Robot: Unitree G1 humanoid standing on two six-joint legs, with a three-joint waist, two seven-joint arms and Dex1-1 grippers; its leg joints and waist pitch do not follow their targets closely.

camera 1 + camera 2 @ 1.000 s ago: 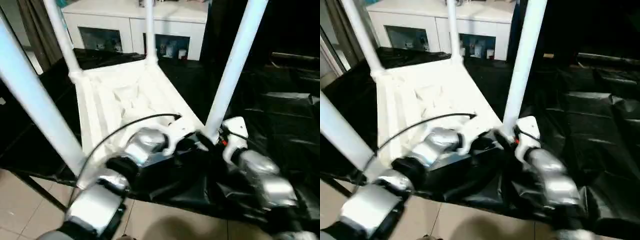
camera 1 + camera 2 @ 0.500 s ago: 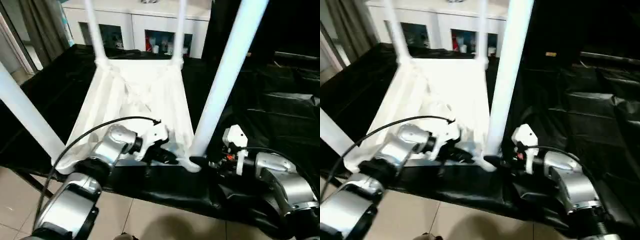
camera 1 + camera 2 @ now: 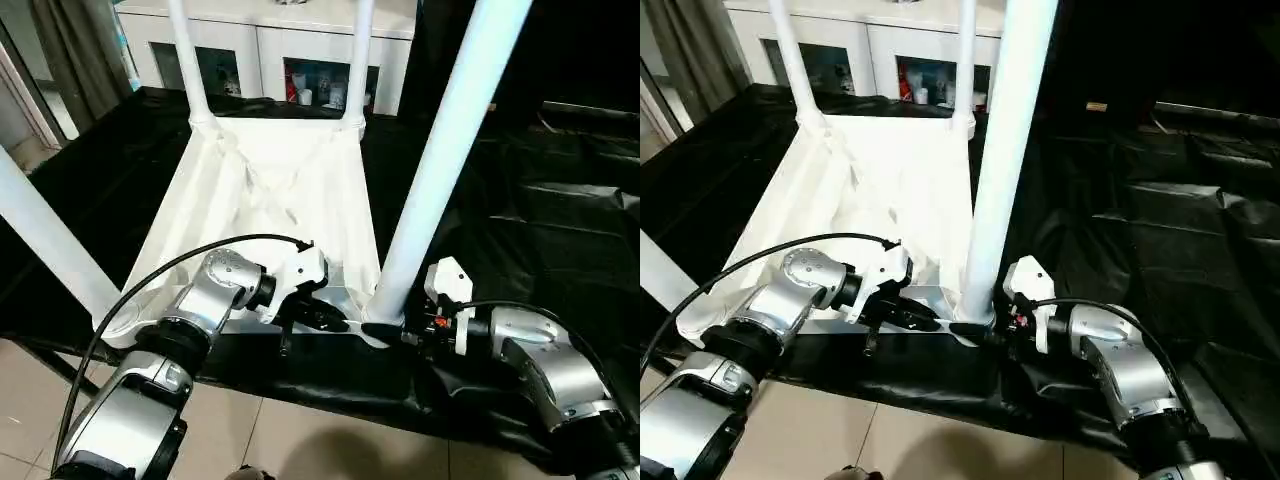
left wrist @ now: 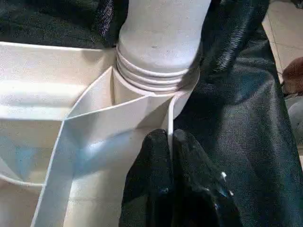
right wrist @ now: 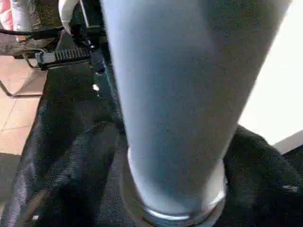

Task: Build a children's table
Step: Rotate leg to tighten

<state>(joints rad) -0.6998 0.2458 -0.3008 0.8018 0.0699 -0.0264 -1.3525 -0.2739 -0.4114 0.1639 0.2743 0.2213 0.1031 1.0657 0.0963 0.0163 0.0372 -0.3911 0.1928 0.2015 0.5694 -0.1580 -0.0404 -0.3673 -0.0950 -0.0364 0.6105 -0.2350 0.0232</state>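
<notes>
A: Where's the children's table (image 3: pixel 275 190) rn?

B: Upside down on the black-draped surface (image 3: pixel 560 230), ribbed underside up, all four legs standing in their corner sockets. Compared w/ a sec ago it sits squarer to the robot; some of that is prob. the camera shifting, but the near edge looks swung round too.

A: Near-right leg (image 3: pixel 450 140)?

B: Upright in its socket. In the left wrist view its threaded collar (image 4: pixel 156 71) sits on the socket w/ a few ridges showing, so I'd guess it's not fully home yet.

A: Left pincer (image 3: pixel 322 318)?

B: Fingers (image 4: pixel 156 161) together, pinched on the thin rim of the top just beside that socket. It has kept its grip on the same spot since a sec ago, moving with the table as it swung round, i.e. bracing the top.

A: Right pincer (image 3: pixel 385 330)?

B: Now at the foot of the near-right leg, by the socket, w/ the wrist turned. Jaws look to be around the leg base, but whether they're apart or clamped on it, can't tell from here.

A: Meaning for the job?

B: Assembly's nearly done imo. What's left looks like snugging this last leg, then flipping the table upright. White cabinet (image 3: pixel 270 40) behind isn't part of it.
</notes>
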